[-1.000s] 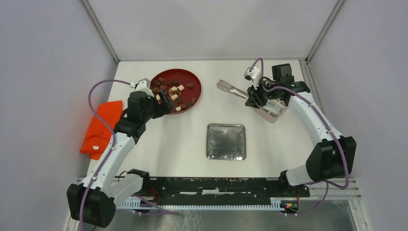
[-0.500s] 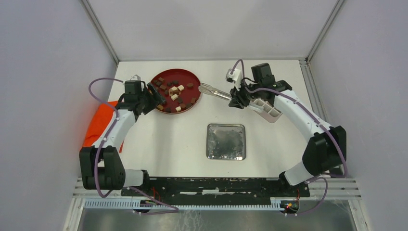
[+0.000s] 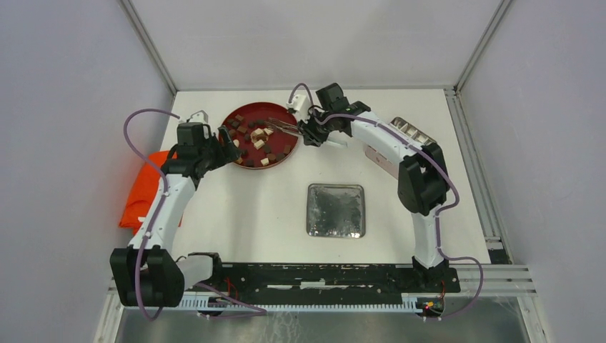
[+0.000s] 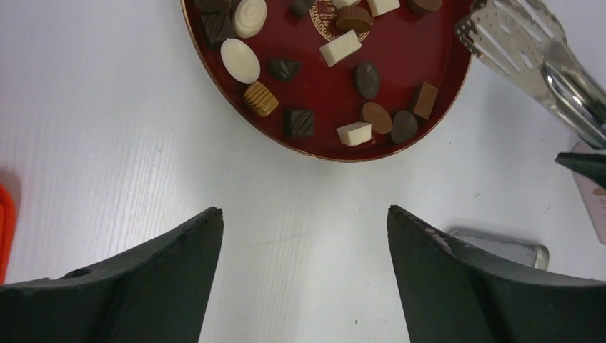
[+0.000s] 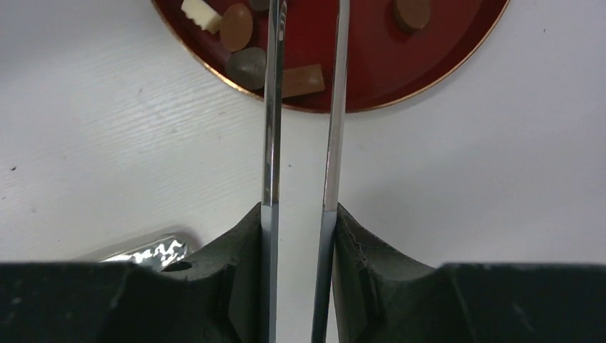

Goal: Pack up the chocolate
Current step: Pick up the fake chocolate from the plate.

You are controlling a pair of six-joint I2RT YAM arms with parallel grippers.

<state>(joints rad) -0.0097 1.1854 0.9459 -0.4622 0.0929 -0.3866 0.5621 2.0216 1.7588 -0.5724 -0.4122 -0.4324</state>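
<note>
The chocolate point(image 3: 259, 136), several dark, light-brown and cream pieces, lies on a round dark-red plate point(image 3: 284, 114) at the table's far left. My left gripper point(image 3: 223, 151) stands open and empty just short of the plate's near-left rim; in the left wrist view the plate point(image 4: 321, 93) and chocolate point(image 4: 341, 48) lie ahead of the left gripper point(image 4: 304, 214). My right gripper point(image 3: 311, 131) is shut on metal tongs point(image 3: 282, 127), whose tips reach over the plate. In the right wrist view a light-brown piece point(image 5: 304, 80) shows between the tongs' arms point(image 5: 271, 107), ahead of the right gripper point(image 5: 300, 214).
A pale pink box point(image 3: 379, 158) with compartments lies at the right, partly under the right arm. A square metal tray point(image 3: 336, 210) sits mid-table. An orange cloth point(image 3: 146, 189) lies at the left edge. Grey walls close in the table.
The right arm has swung left from the box to the plate, carrying the tongs. The left gripper has drawn back from over the plate to its rim.
</note>
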